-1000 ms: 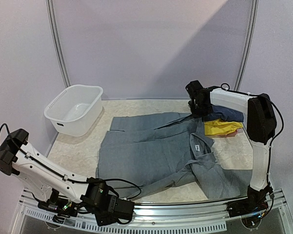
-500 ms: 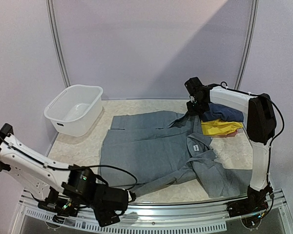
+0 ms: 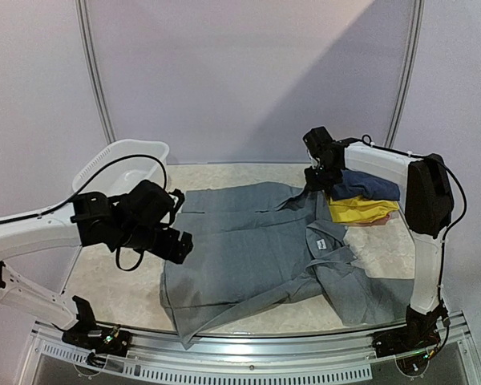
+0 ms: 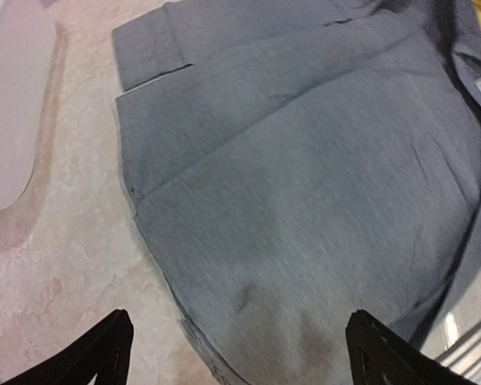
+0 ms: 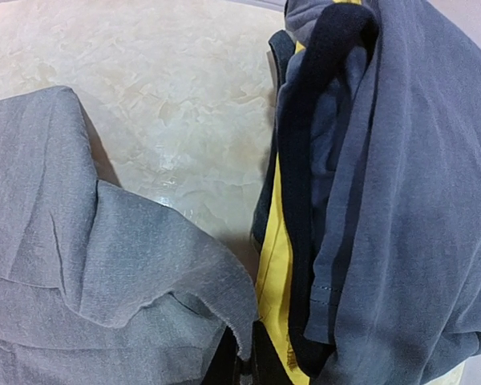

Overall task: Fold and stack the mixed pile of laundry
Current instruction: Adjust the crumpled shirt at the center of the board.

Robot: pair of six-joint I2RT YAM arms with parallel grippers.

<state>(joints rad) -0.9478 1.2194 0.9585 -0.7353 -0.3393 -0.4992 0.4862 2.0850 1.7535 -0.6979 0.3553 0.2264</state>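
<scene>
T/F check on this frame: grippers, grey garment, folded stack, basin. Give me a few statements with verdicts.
1. The left gripper is open above the large grey collared garment. True.
2. The right gripper is open and clear of cloth. False: it is shut on the grey garment's far corner.
3. The navy cloth lies on top of the yellow cloth. True.
4. The white plastic basin holds the yellow cloth. False: the yellow cloth lies to the right of the grey garment, far from the basin.
</scene>
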